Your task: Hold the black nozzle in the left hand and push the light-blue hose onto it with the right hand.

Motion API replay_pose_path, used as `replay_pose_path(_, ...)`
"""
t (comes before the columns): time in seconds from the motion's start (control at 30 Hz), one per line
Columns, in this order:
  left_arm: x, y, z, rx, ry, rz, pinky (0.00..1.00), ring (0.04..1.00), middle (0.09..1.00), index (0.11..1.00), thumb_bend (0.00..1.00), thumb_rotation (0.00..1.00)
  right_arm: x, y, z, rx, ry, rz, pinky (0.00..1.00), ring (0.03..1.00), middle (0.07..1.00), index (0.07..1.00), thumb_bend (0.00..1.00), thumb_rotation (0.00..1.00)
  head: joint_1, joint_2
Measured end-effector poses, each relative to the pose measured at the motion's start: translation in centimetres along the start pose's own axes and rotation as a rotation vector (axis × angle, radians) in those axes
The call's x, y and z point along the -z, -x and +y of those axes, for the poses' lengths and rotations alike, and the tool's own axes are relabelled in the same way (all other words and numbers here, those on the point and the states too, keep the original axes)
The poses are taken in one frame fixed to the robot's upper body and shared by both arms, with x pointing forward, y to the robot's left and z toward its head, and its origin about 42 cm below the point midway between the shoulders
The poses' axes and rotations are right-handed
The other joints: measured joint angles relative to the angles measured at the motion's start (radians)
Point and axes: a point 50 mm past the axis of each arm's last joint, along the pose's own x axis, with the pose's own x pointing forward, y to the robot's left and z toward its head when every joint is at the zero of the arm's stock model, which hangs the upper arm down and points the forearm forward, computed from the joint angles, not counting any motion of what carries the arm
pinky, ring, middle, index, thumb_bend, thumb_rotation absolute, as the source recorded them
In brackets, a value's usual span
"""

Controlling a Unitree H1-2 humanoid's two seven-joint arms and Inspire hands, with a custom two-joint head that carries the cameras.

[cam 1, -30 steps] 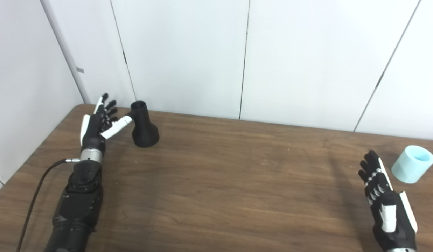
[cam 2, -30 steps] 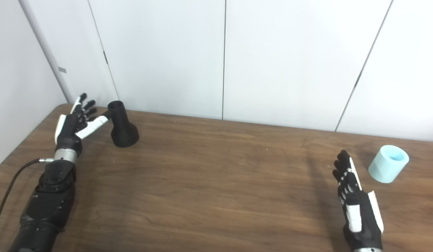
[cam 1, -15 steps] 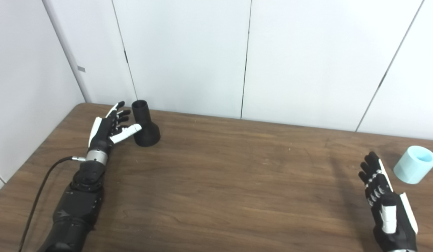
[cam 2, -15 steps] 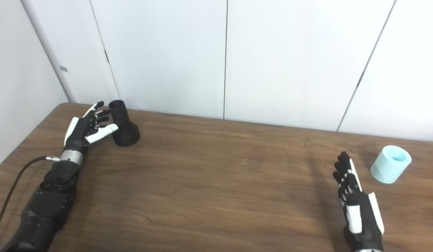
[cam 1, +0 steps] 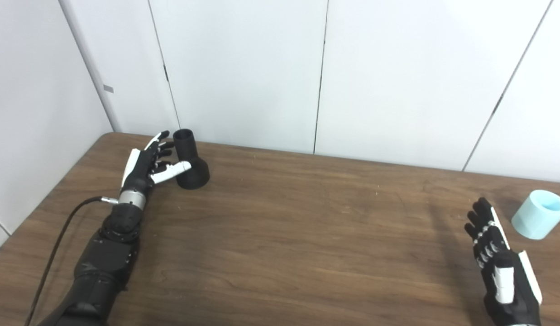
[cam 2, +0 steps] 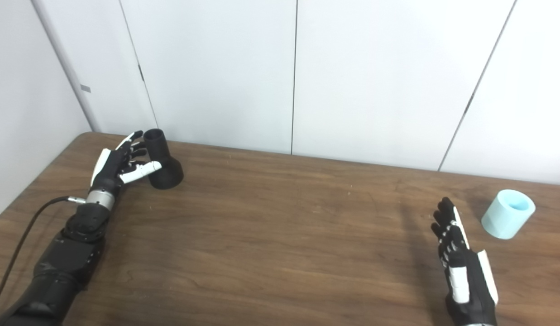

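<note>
White wall panels [cam 1: 243, 72] stand behind a wide brown wood-grain counter [cam 1: 280, 235], which fills most of the scene. The long stretch of counter between the two hands is bare wood.

The left arm [cam 1: 105, 253], black and jointed, comes in along the counter's left side, with a dark cable [cam 1: 58, 240] looping off its wrist. The left hand [cam 1: 146, 163] is spread, holding nothing, fingers apart and reaching up beside the nozzle [cam 1: 191, 160]; its white thumb lies across the front of the nozzle's neck, and whether it actually touches cannot be made out.

The right hand [cam 1: 499, 262] is at the lower right, palm edge-on, fingers extended and loosely together, gripping nothing. It sits near the hose [cam 1: 539, 213] but clear of it, with open counter between them.

The nozzle stands upright at the far left of the counter, close to the wall: matt black, a wide flared base narrowing to a round open tube at the top.

The hose is a short, pale blue, thick-walled cylinder at the far right edge, tilted so its open end faces up and towards the viewer, well apart from the nozzle.
</note>
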Motion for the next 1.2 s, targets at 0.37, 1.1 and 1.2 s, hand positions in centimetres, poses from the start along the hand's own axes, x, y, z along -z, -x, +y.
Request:
replay_pose_path(0.37,-0.4,-1.1,0.2,0.026,-0.051,0.051,0.59,0.737,0.834,0.808,0.98,0.32,0.0,0.1,0.0,-0.001,0.001,0.002,0.99,1.0,1.0,1.0,0.69,1.0,-0.009,0.011)
replay_pose_path(1.1,-1.9,-2.4,-0.6,0.081,-0.16,0.116,0.55,0.653,0.768,0.8,0.91,0.24,-0.1,0.3,0.2,-0.005,0.01,0.007,0.99,1.0,1.0,1.0,0.7,1.0,-0.014,0.029)
replay_pose_path(1.2,-2.3,-2.8,-0.6,0.131,-0.221,0.112,0.57,0.671,0.768,0.808,0.92,0.26,-0.1,0.3,0.2,-0.006,0.011,0.009,0.99,1.0,1.0,1.0,0.7,1.0,-0.014,0.032)
